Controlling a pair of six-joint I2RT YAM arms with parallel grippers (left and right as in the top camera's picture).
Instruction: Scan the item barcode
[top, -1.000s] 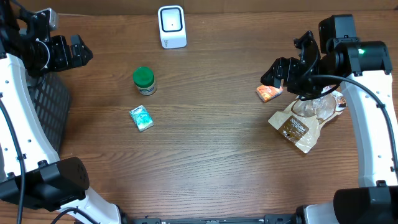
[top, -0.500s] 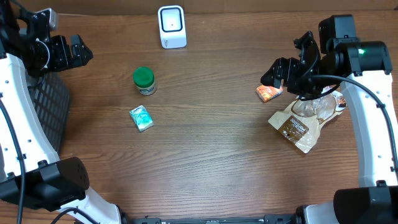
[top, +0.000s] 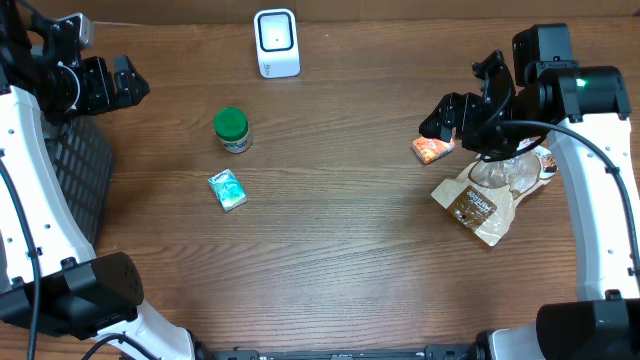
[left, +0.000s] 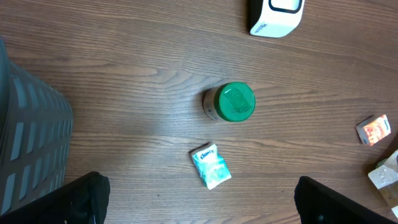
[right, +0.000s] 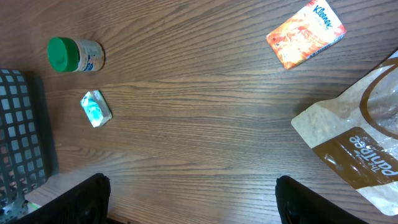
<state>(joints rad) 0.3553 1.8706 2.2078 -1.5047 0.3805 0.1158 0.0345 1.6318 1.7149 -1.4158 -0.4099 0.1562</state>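
The white barcode scanner (top: 276, 42) stands at the table's far edge. Items lie loose on the wood: a green-lidded jar (top: 232, 129), a teal tissue packet (top: 227, 189), an orange Kleenex packet (top: 432, 149) and a brown bag (top: 490, 200). My left gripper (top: 133, 84) hangs high at the far left, open and empty; in its wrist view the jar (left: 231, 102) and teal packet (left: 211, 166) lie far below the gripper (left: 202, 208). My right gripper (top: 462, 98) hovers open above the orange packet (right: 305, 34) and the bag (right: 360, 143), touching nothing.
A black mesh basket (top: 75, 170) sits at the table's left edge, under the left arm. Bare wood stretches between the teal packet and the brown bag.
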